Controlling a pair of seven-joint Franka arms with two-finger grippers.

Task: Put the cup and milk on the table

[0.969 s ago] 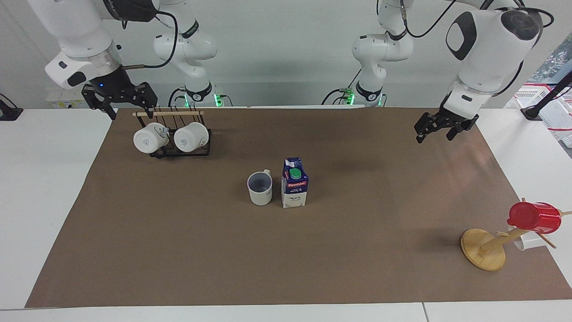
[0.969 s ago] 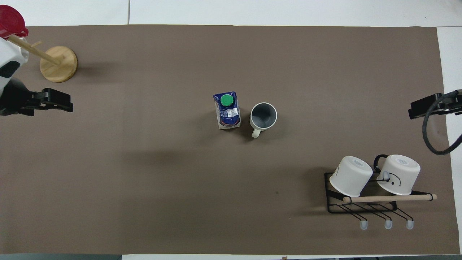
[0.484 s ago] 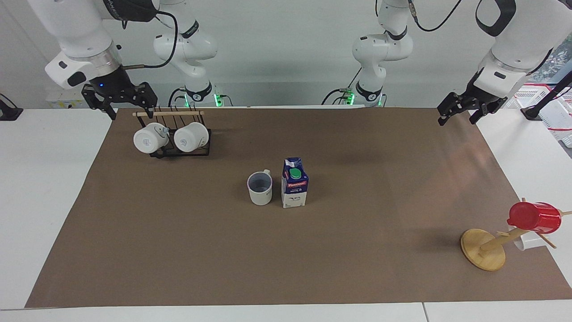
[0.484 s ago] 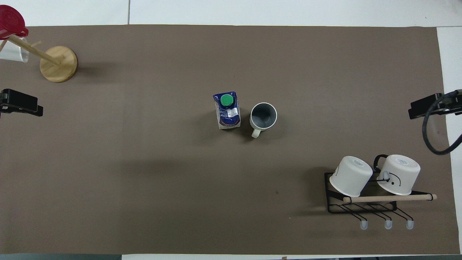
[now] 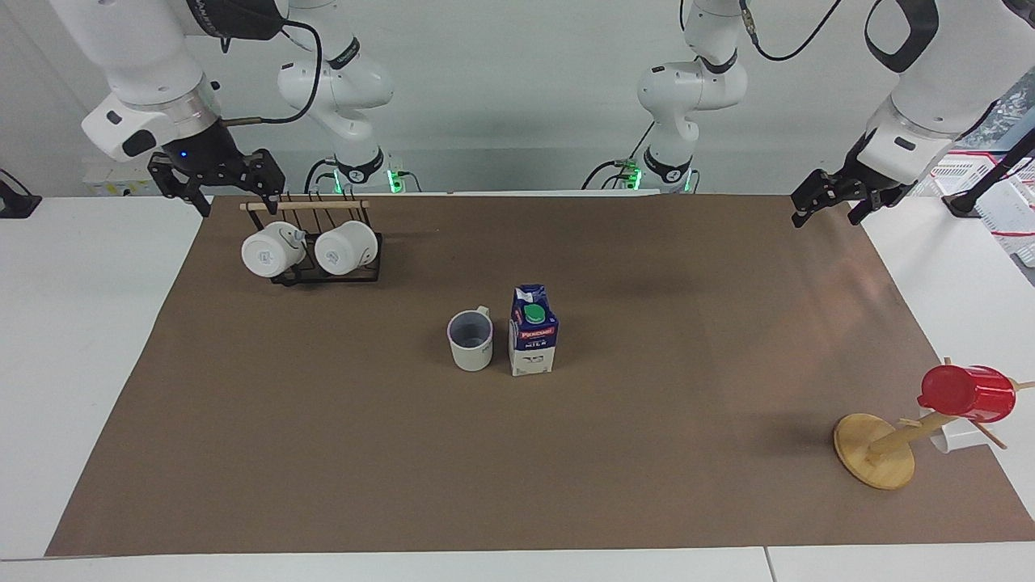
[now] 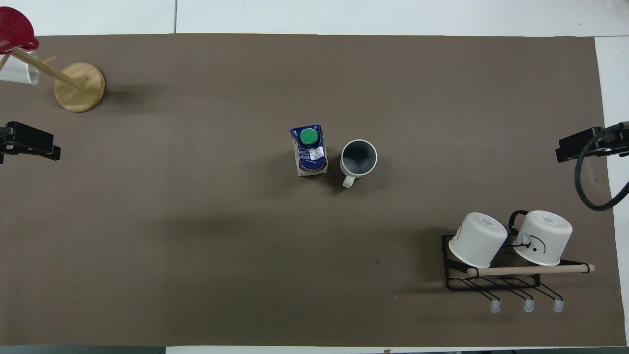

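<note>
L pincer point(image 5: 826, 208) pulled back, open; cup point(image 5: 471, 340) beside milk point(image 5: 534, 330).

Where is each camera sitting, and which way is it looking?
Facing view: high across the table, looking at the robots; both arms show, with the open left gripper and open right gripper raised at the paper's ends.
Overhead view: high above the robots' end, looking steeply down; only gripper tips show at the edges.
Shared: the cup beside the milk, upright mid-table, seen half a turn apart.
</note>
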